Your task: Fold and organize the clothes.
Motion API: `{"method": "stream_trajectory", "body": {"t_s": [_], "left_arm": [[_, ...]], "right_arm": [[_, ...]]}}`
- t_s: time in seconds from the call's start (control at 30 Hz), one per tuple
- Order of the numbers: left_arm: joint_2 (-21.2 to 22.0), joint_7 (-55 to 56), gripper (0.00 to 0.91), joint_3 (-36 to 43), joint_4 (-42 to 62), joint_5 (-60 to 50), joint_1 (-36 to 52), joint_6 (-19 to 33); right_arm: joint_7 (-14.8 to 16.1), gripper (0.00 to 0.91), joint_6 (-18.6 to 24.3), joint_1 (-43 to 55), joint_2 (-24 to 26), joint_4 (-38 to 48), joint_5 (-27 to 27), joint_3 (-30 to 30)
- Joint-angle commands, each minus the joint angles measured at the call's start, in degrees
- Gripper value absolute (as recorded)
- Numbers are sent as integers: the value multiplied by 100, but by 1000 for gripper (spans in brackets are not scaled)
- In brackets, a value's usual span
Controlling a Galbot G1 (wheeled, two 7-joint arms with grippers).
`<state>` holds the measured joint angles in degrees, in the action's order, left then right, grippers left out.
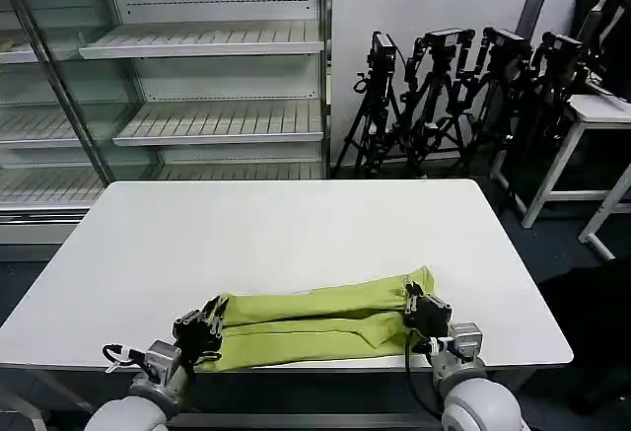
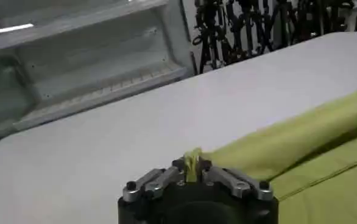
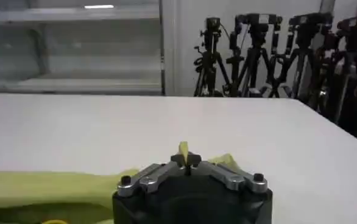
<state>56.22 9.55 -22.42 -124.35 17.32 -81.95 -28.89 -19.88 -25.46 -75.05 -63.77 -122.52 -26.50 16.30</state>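
The clothes are one lime yellow-green garment point(image 1: 311, 325) lying as a long folded band along the near edge of the white table point(image 1: 296, 224). My left gripper point(image 1: 210, 315) is at the band's left end, shut on a pinch of the green fabric point(image 2: 192, 163). My right gripper point(image 1: 422, 306) is at the right end, shut on another pinch of fabric point(image 3: 183, 149). In the left wrist view the garment point(image 2: 300, 146) stretches away from the gripper point(image 2: 192, 167); in the right wrist view it point(image 3: 44, 185) trails off to one side of the gripper point(image 3: 185, 160).
Bare white tabletop point(image 1: 286, 224) stretches beyond the garment. Behind the table stands a glass-fronted shelf unit point(image 1: 197, 76). Several black tripods point(image 1: 444, 96) lean against the back wall, and a white side table point(image 1: 592, 145) stands at the right.
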Motion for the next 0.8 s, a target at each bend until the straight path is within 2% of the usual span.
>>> {"method": "stream_trajectory", "body": {"t_s": [0.03,0.2,0.33,0.67,0.7,0.77,0.8], "left_arm": [[316,302,907,-152,-268,-418,-474,338],[987,844,907,-178,-568,-259,-834,416],[1353,1034,907,-41,-476,10,-950,346],[1763,1184,907,329,-158,785,-694,-41],[1789,1197,564,344,-128,806,-671,-47],[1817,1221,71,372,-90,824,-654,-16],[1825,1228,30,378,-82,845,-659,-2]], "right_arm": [[15,907,-16,-580,-104,-476,323,257],[90,907,150,-1242,-195,-966,602,592],[116,907,279,-1606,-245,-1240,700,844],[113,907,310,-1882,-297,-1493,697,1111],[115,907,318,-1917,-301,-1512,698,1130],[120,907,335,-1976,-304,-1550,699,1176],[124,907,344,-2000,-306,-1567,697,1197]]}}
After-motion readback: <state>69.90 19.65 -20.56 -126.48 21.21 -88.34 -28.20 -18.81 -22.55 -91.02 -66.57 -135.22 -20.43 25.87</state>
